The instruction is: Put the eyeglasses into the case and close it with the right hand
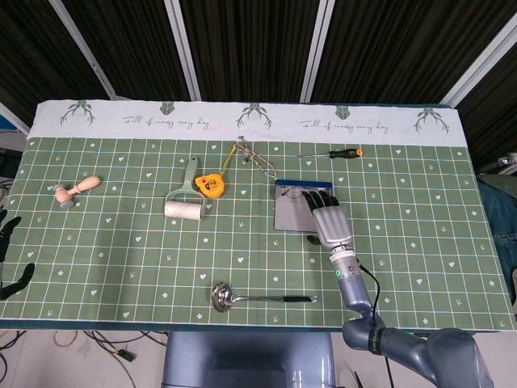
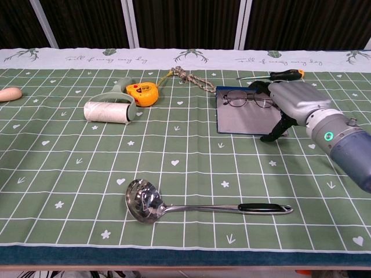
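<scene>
The eyeglass case (image 1: 289,217) (image 2: 243,121) lies open and flat right of the table's middle, grey inside with a blue rim. Thin-framed eyeglasses (image 1: 296,194) (image 2: 240,98) rest on its far part. My right hand (image 1: 329,222) (image 2: 294,102) hovers over the case's right side, palm down, its fingers spread toward the glasses' right end and its thumb by the case's near right corner. It holds nothing. Only dark fingers of my left hand (image 1: 8,252) show at the far left edge, apart and empty.
A screwdriver (image 1: 333,153) (image 2: 272,75) lies just beyond the case. A rope (image 1: 254,160), yellow tape measure (image 1: 210,185) and lint roller (image 1: 184,206) sit to the left. A steel ladle (image 1: 258,297) (image 2: 197,207) lies near the front edge. A wooden mallet (image 1: 77,191) sits far left.
</scene>
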`<action>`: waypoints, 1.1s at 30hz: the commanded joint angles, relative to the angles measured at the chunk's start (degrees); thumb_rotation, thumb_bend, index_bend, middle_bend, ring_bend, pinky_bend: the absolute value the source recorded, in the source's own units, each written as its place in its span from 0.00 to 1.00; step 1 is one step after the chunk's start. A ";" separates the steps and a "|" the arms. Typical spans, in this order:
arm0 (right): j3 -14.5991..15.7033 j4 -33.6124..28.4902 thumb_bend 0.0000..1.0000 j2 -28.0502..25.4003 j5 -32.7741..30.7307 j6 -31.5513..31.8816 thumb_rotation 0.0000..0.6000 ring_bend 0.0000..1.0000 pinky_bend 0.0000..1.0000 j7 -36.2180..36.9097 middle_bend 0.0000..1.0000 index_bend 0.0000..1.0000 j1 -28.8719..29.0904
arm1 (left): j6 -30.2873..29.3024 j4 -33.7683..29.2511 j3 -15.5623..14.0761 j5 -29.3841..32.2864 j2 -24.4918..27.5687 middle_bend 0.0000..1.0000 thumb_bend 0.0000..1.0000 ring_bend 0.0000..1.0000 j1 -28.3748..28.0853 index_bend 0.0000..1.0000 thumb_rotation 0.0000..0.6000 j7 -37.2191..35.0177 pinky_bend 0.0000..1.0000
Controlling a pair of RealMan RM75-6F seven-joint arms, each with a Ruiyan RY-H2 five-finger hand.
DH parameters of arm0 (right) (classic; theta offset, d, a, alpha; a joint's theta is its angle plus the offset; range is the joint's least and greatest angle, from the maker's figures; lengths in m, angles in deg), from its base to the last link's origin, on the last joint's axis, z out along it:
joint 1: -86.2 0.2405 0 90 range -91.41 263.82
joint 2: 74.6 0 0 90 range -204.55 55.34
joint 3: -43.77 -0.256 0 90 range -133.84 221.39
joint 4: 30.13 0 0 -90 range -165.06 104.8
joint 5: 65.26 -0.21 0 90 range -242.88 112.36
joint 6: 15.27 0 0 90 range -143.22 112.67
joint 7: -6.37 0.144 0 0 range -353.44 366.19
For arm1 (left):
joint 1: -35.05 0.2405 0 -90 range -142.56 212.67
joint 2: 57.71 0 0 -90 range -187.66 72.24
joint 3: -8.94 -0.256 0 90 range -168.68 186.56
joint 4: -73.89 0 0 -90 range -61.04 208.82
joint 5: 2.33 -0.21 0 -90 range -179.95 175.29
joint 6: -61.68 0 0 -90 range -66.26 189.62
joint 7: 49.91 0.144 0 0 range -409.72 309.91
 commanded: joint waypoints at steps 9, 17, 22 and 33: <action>-1.17 2.00 0.04 0.99 0.86 -1.51 1.00 0.13 0.23 0.45 0.17 0.13 0.07 | 0.03 -0.03 0.03 0.05 0.00 0.00 0.32 0.00 -0.01 0.10 1.00 0.09 0.00; -1.79 2.95 0.04 1.20 1.24 -2.76 1.00 0.13 0.23 1.04 0.17 0.13 -0.02 | 0.05 -0.02 0.03 -0.02 -0.01 0.00 0.32 0.00 0.00 0.10 1.00 -0.27 0.00; -2.18 3.22 0.06 1.30 1.59 -3.02 1.00 0.13 0.23 1.16 0.17 0.16 -0.02 | 0.05 0.00 0.04 -0.06 0.04 0.00 0.32 0.00 -0.01 0.10 1.00 -0.31 0.00; -2.55 3.47 0.32 1.27 2.59 -3.88 1.00 0.14 0.23 1.88 0.18 0.20 0.02 | 0.12 0.00 0.00 -0.18 0.12 0.00 0.32 0.00 -0.01 0.10 1.00 -0.71 0.00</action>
